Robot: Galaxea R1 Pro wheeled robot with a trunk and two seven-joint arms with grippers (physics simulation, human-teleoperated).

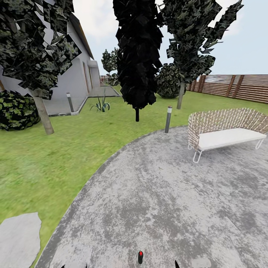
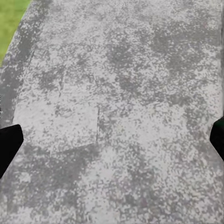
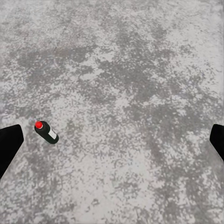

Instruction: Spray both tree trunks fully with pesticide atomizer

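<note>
The pesticide atomizer (image 1: pixel 140 257), a tiny dark bottle with a red cap, stands on the grey paved patch (image 1: pixel 160 201) at the near edge of the head view. In the right wrist view the atomizer (image 3: pixel 46 132) stands upright, well below and apart from my right gripper (image 3: pixel 112 142), whose dark fingertips (image 3: pixel 9 144) stand wide open. My left gripper (image 2: pixel 112 142) is open too, over bare paving. One tree trunk (image 1: pixel 42 113) rises from the lawn at far left. The other tree trunk (image 1: pixel 181 96) stands at the back right, near the fence.
A wicker bench (image 1: pixel 227 132) stands on the paving at right, with a grey bollard (image 1: pixel 168 119) beside it. A dark conifer (image 1: pixel 137 56) grows at centre back. A round bush (image 1: pixel 16 109), a house (image 1: pixel 74 74), a slat fence (image 1: pixel 234 87) and a stepping stone (image 1: pixel 20 240) border the lawn.
</note>
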